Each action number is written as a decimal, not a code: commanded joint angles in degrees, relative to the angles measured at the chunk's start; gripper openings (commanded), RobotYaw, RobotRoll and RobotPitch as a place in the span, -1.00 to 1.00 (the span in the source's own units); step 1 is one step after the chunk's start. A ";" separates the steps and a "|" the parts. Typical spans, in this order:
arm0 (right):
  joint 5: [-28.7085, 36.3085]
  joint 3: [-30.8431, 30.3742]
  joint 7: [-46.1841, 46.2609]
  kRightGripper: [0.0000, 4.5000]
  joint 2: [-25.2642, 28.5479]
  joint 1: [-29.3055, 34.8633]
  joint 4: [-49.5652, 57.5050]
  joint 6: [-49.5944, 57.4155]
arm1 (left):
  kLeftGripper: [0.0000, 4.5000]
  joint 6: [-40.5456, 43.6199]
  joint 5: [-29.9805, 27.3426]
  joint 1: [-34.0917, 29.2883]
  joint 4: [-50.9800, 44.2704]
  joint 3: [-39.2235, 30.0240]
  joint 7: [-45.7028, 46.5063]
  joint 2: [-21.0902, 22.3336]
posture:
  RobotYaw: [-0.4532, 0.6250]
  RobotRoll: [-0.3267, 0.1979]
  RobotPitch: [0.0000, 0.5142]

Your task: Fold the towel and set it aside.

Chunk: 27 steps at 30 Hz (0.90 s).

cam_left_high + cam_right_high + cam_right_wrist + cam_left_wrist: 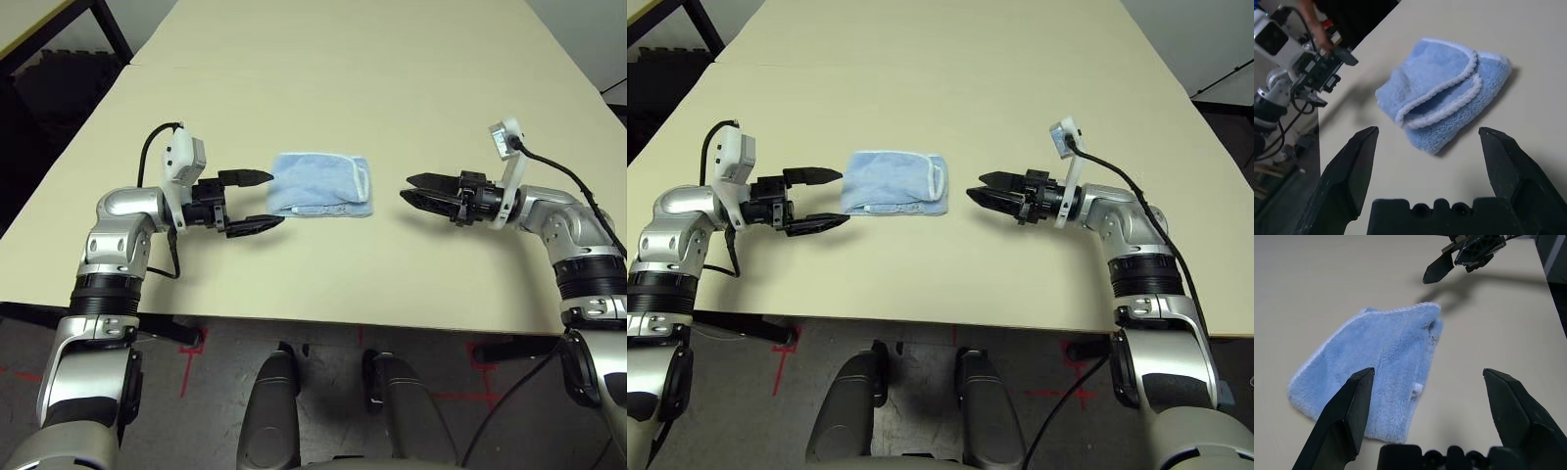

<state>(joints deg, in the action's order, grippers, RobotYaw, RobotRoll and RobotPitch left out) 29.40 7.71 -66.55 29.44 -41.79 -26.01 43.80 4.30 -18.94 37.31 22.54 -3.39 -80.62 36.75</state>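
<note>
One towel (pixel 321 184), light blue with white stitched edging, is lying folded on the cream desk (pixel 323 78), midway between the two arms. Its long axis is running left to right across the scene; the layered, white-edged ends are pointing right, and the smoother folded end is pointing left. No writing or label can be read on it.

Two end effectors are flanking it, one on each side, both pointing inward. The left end effector (pixel 257 202) is sitting just beside the towel's left end, its two black fingers spread wide apart and gripping nothing. The right end effector (pixel 416 188) is standing a little apart from the towel's right end, its fingers likewise splayed wide and empty, as its wrist view shows.
</note>
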 commanded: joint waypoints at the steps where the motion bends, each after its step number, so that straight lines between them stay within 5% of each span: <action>1: 3.56 2.94 5.22 0.98 -0.28 -0.89 1.44 8.58 | 1.00 -2.04 -0.73 -1.15 -1.37 0.40 -1.18 0.30 | -0.02 0.25 -0.27; 12: 10.49 15.08 29.22 0.98 -8.57 -4.94 -0.87 31.76 | 1.00 -2.97 -1.51 -2.13 -3.20 0.43 -1.19 0.34 | 0.01 0.25 -0.25; 27: 9.19 15.23 37.12 0.98 -13.52 -9.65 -9.81 30.75 | 1.00 -1.01 -2.43 -4.59 -7.25 0.73 -0.46 0.85 | 0.07 0.25 -0.24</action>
<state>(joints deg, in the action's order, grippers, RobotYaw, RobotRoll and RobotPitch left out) 39.28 23.21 -30.49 16.58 -51.55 -33.88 74.80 2.80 -20.77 33.79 16.56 -3.28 -81.10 37.04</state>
